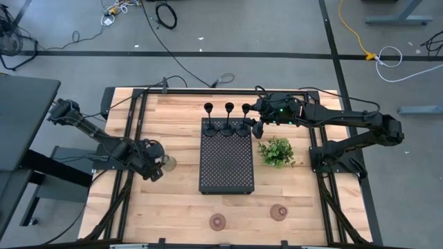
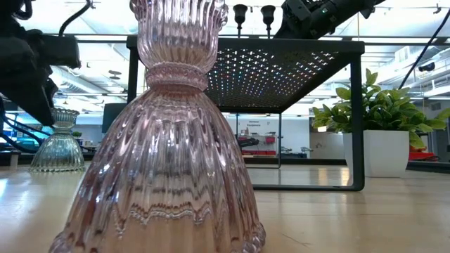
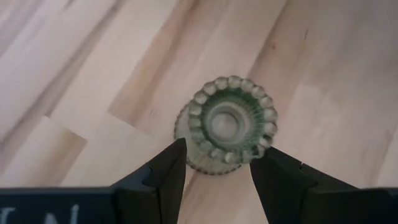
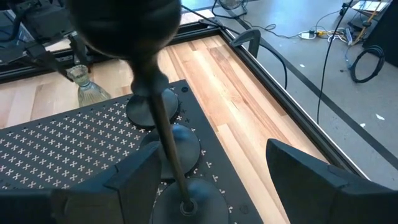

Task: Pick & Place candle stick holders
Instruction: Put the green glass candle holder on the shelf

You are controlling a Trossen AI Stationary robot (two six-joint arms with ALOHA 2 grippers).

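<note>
Three black candle stick holders (image 1: 227, 124) stand in a row on their round bases at the far edge of the black perforated tray (image 1: 226, 169). My right gripper (image 4: 214, 155) is open. Its fingers stand on either side of the thin stem (image 4: 163, 140) of the rightmost black holder, without touching it. A greenish glass holder (image 3: 229, 124) stands upright on the table, left of the tray. My left gripper (image 3: 217, 158) is open above it, pointing down, one finger on each side of it. Two pinkish glass holders (image 1: 218, 222) (image 1: 279, 212) stand near the front edge.
A green leafy plant in a white pot (image 1: 276, 151) stands just right of the tray, close under my right arm. The tray stands raised on legs (image 2: 356, 119). Bare wood shows between the tray and the front edge.
</note>
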